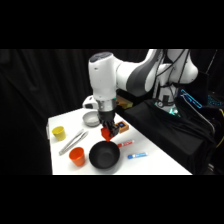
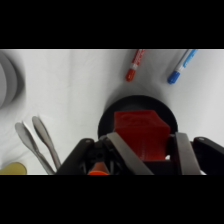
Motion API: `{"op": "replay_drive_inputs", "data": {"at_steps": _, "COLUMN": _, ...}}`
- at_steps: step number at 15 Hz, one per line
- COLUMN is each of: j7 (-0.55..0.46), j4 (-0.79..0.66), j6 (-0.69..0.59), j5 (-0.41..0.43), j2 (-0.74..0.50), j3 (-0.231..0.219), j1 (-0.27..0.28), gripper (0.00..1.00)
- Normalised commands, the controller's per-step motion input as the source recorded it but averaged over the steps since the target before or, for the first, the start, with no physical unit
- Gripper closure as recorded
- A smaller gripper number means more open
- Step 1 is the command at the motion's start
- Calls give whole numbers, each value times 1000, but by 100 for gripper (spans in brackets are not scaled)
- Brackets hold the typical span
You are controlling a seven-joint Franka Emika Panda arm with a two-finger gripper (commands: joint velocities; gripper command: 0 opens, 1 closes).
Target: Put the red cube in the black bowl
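The gripper (image 1: 107, 131) hangs over the white table (image 1: 160, 162) with the red cube (image 1: 106, 133) clamped between its two fingers (image 2: 120, 150), one pressed against each side of it. The cube is off the table, up in the air, just above the far rim of the black bowl (image 1: 104, 155). From the wrist camera the cube (image 2: 140, 133) covers most of the bowl's dark opening (image 2: 107, 122) below it, so it sits over the bowl but not in it.

Around them the table is fairly busy. An orange cup (image 1: 77, 156) stands just beside the bowl on its left, and a pair of metal tongs (image 1: 73, 141) lies near it, beside a yellow cup (image 1: 59, 132) near the table's left edge. A small silver-grey bowl (image 1: 91, 119) sits behind the gripper, at the back of the table. Two markers lie to the right of the black bowl (a red one (image 1: 125, 143) and a blue one (image 1: 136, 155)), apart from each other and from the bowl. In the wrist view both markers (image 2: 134, 65) (image 2: 181, 66) point away past the bowl, and the tongs (image 2: 39, 145) show at the lower left.
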Motion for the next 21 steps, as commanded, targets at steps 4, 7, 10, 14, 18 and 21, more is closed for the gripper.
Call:
{"op": "replay_drive_inputs", "data": {"at_steps": 4, "j7": 18, "j4": 195, "j6": 275, "j5": 92, "j2": 282, "j3": 4, "j1": 25, "gripper": 75}}
{"op": "replay_drive_inputs", "data": {"at_steps": 7, "j7": -11, "j4": 158, "j6": 206, "j5": 120, "j2": 231, "j3": 9, "j1": 25, "gripper": 75}}
{"op": "replay_drive_inputs", "data": {"at_steps": 10, "j7": -21, "j4": 135, "j6": 212, "j5": 138, "j2": 201, "j3": 22, "j1": 26, "gripper": 75}}
{"op": "replay_drive_inputs", "data": {"at_steps": 14, "j7": -46, "j4": 149, "j6": 159, "j5": 139, "j2": 166, "j3": 19, "j1": 12, "gripper": 25}}
{"op": "replay_drive_inputs", "data": {"at_steps": 18, "j7": -27, "j4": 140, "j6": 109, "j5": 116, "j2": 95, "j3": -3, "j1": 21, "gripper": 3}}
{"op": "replay_drive_inputs", "data": {"at_steps": 21, "j7": -18, "j4": 147, "j6": 11, "j5": 94, "j2": 40, "j3": -24, "j1": 30, "gripper": 0}}
